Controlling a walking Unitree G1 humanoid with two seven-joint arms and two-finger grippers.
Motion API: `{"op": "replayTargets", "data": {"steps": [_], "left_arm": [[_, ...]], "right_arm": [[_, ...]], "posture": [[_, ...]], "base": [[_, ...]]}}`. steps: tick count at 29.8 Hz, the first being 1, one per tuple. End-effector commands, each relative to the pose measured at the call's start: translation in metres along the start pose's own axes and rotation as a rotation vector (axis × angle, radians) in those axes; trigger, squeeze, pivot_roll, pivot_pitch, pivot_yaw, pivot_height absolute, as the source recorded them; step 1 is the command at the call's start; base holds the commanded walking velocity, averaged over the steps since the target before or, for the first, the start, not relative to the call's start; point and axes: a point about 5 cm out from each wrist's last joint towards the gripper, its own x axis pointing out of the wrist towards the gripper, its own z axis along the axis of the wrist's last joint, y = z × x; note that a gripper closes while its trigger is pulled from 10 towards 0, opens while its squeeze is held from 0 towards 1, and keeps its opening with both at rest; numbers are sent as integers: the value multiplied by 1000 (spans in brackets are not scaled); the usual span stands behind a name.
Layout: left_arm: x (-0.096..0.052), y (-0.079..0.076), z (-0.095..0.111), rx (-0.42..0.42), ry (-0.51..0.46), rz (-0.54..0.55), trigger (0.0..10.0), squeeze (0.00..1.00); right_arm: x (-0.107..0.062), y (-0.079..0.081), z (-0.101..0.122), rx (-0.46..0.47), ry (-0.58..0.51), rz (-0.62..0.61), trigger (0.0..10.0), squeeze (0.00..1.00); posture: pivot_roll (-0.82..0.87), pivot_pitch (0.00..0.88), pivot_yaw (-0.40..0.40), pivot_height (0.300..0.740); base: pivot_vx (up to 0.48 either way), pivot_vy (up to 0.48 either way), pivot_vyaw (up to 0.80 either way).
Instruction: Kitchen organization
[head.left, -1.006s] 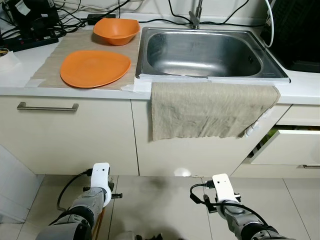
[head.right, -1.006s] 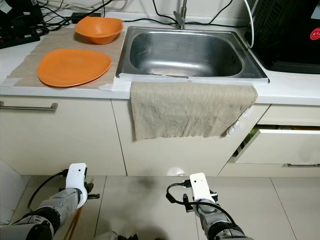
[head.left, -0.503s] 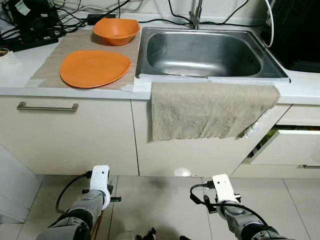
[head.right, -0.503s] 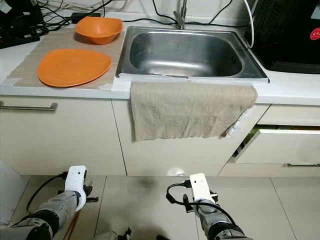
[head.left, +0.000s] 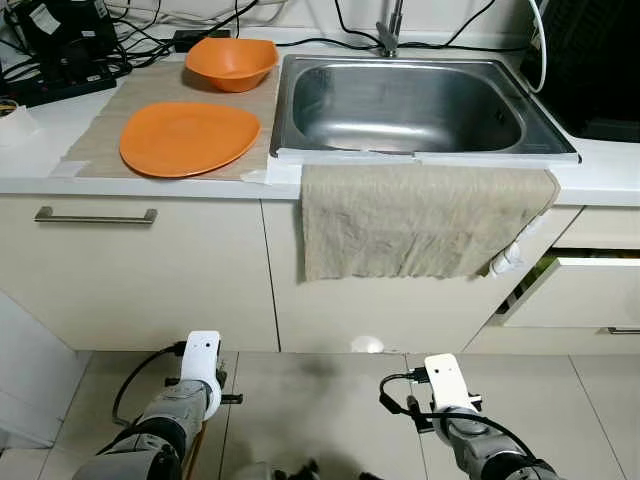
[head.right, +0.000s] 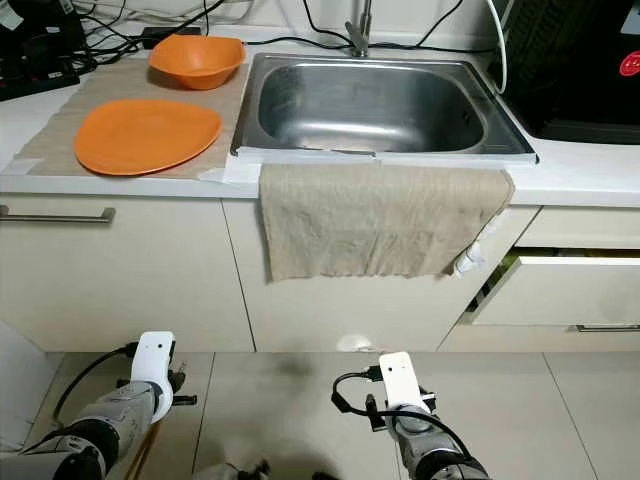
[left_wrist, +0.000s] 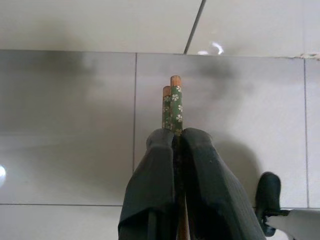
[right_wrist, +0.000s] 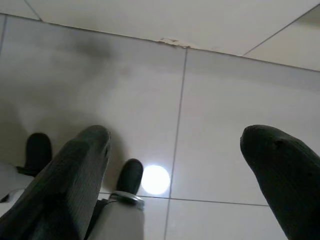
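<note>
Chopsticks in hand, facing the counter.

Our left gripper (left_wrist: 172, 137), low at seven o'clock, pinches a pair of floral chopsticks (left_wrist: 173, 102); our right gripper (right_wrist: 187, 165) hangs spread and empty at five o'clock. We judge the carry underway; next we must raise them toward the sink (head.left: 405, 105) at twelve o'clock or the orange plate (head.left: 188, 137) at eleven.

We face a counter (head.left: 620, 170) with a sink (head.left: 410, 105) set in it, a cloth (head.left: 420, 220) hanging before the sink; left of it a plate (head.left: 188, 137), a bowl (head.left: 232, 62) behind that; a drawer (head.left: 580, 300) low at right.
</note>
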Motion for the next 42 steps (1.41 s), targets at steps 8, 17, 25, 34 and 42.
{"op": "replayTargets", "data": {"steps": [8,17,25,34,42], "left_arm": [[0,-2,11,46,-10,-11,10000,0],[0,0,9,26,-8,-6,10000,0],[0,-1,7,15,-7,-6,10000,0],[0,-3,1,8,5,-8,10000,0],[1,-5,3,14,-3,-14,10000,0]], "right_arm": [[0,-4,-3,21,4,-25,10000,0],[0,-3,-1,15,-3,-23,10000,0],[-1,-4,-6,5,9,-25,10000,0],[-1,-5,-8,-9,13,-23,10000,0],[-1,-13,-6,-26,10,-32,10000,0]], "posture": [[-1,0,46,732],[-1,0,39,732],[-3,0,31,732],[1,0,17,732],[8,0,14,732]], "base": [[0,0,0],[0,0,0],[0,0,0],[0,0,0],[0,0,0]]}}
